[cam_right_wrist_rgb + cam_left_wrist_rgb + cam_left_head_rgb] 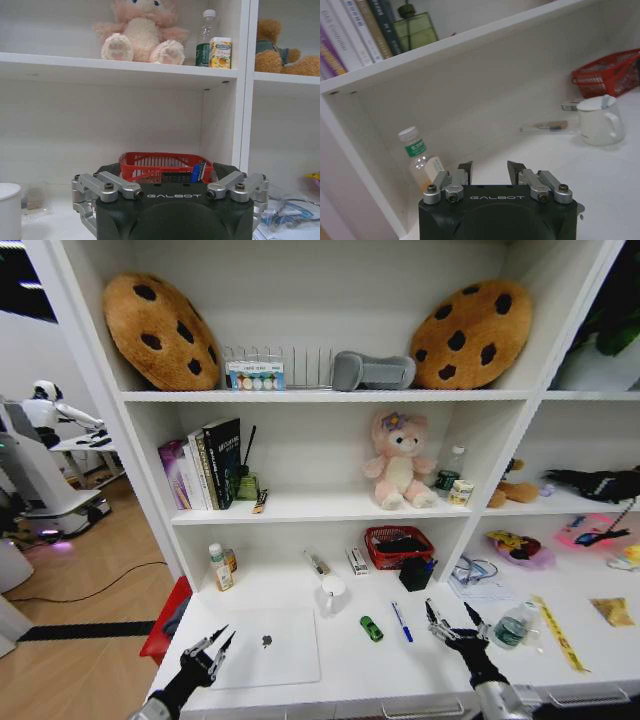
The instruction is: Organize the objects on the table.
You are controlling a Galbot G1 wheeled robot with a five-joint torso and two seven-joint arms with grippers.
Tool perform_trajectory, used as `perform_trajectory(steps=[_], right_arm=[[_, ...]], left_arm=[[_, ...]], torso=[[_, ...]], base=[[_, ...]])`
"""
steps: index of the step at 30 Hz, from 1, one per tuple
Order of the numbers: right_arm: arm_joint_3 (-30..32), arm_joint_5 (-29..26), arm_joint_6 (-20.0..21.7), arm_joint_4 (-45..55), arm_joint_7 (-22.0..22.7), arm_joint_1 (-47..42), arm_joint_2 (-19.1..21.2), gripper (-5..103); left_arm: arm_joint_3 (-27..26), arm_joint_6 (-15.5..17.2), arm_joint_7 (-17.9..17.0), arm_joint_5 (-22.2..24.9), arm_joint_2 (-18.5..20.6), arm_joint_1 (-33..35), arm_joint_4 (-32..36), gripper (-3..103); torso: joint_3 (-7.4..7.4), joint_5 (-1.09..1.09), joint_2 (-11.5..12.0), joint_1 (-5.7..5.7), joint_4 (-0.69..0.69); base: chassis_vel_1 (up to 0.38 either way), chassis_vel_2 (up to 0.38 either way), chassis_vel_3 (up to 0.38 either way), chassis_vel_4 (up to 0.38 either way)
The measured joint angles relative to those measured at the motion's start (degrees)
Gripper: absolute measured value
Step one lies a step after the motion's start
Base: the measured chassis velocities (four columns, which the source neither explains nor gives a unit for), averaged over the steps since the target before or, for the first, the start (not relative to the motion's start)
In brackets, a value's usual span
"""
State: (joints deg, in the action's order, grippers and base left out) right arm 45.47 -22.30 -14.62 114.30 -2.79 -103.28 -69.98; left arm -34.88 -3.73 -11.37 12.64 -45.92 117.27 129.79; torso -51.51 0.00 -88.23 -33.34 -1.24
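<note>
On the white table lies a closed silver laptop at the front left. My left gripper hovers open at the laptop's left edge; its empty fingers show in the left wrist view. A tiny green toy car and a blue pen lie mid-table. My right gripper stands open and empty between the pen and a clear bottle lying on its side. Farther right lie a yellow strip and a yellow packet.
Against the back wall of the desk stand an upright green-labelled bottle, a white mug, a red basket and a black pen holder. Shelves above carry books, plush toys and cookie cushions. Papers and glasses lie at right.
</note>
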Motion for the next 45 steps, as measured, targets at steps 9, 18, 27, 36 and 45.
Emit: perform_trajectory(steps=[9, 18, 27, 36, 45], right_arm=[[1.8, -3.1, 0.2, 2.6, -0.4, -1.8, 3.8, 100], [0.7, -2.8, -1.0, 3.8, -1.2, -4.4, 4.5, 100], [0.3, -2.0, -1.3, 3.9, -1.4, -4.9, 4.7, 100], [-0.1, -2.0, -1.2, 4.0, -1.4, -4.7, 5.4, 100], [-3.7, -0.8, -1.7, 0.1, -2.8, -3.6, 5.2, 100]], left_arm=[[-9.4, 0.0, 0.0, 10.0, -12.6, 1.4, 1.8, 70], [-20.0, -0.3, 0.8, 20.6, -19.6, 0.7, 0.0, 100], [-22.7, -1.7, 1.5, 24.2, -19.5, 1.2, -1.1, 100], [-22.1, -1.2, 0.8, 23.7, -19.6, -0.5, -1.9, 100], [-21.9, -1.0, 0.6, 23.5, -19.5, -0.5, -2.0, 100]], torso=[[0.0, 0.01, 0.0, 0.0, 0.0], [0.0, 0.0, 0.0, 0.0, -0.01], [0.0, 0.0, 0.0, 0.0, -0.01], [0.0, -0.01, 0.0, 0.0, 0.0], [0.0, 0.0, 0.0, 0.0, 0.0]], base=[[0.0, 0.0, 0.0, 0.0], [0.0, 0.0, 0.0, 0.0], [0.0, 0.0, 0.0, 0.0], [0.0, 0.0, 0.0, 0.0], [0.0, 0.0, 0.0, 0.0]])
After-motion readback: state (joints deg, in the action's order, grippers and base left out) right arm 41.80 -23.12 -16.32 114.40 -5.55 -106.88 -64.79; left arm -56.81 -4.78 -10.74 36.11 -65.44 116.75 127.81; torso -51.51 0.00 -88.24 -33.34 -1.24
